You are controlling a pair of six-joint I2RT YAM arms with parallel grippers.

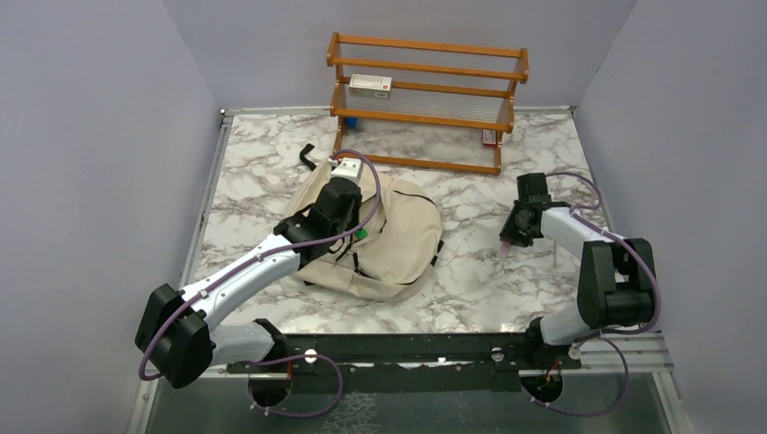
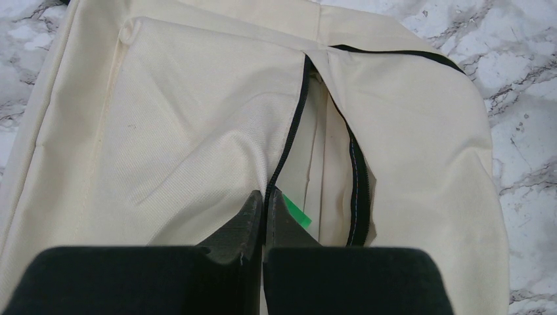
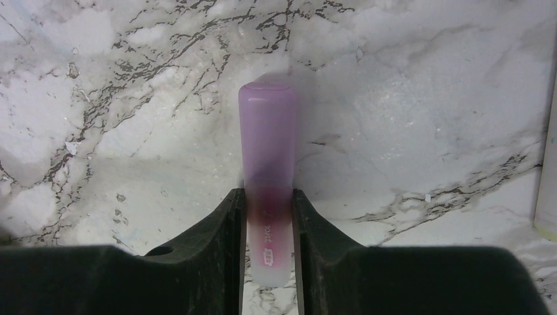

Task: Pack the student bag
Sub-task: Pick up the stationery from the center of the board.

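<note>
The student bag (image 1: 407, 240), a cream canvas backpack with black zippers, lies flat in the middle of the marble table. My left gripper (image 1: 349, 233) rests on top of it, shut on the black zipper edge (image 2: 292, 131) of the open pocket flap. In the left wrist view the gripper (image 2: 265, 197) pinches that edge, and a green item (image 2: 297, 213) shows inside the opening. To the right of the bag, my right gripper (image 1: 514, 237) points down at the table. Its fingers press both sides of a translucent pink-purple tube (image 3: 268, 151), whose tip (image 1: 503, 245) sticks out below the jaws.
A wooden two-shelf rack (image 1: 425, 99) stands at the back wall with a white-and-red box (image 1: 370, 86) on its lower shelf and a small red-white item (image 1: 489, 137) by its right foot. A thin white stick (image 1: 554, 256) lies near the right arm. A black strap (image 1: 307, 155) trails behind the bag.
</note>
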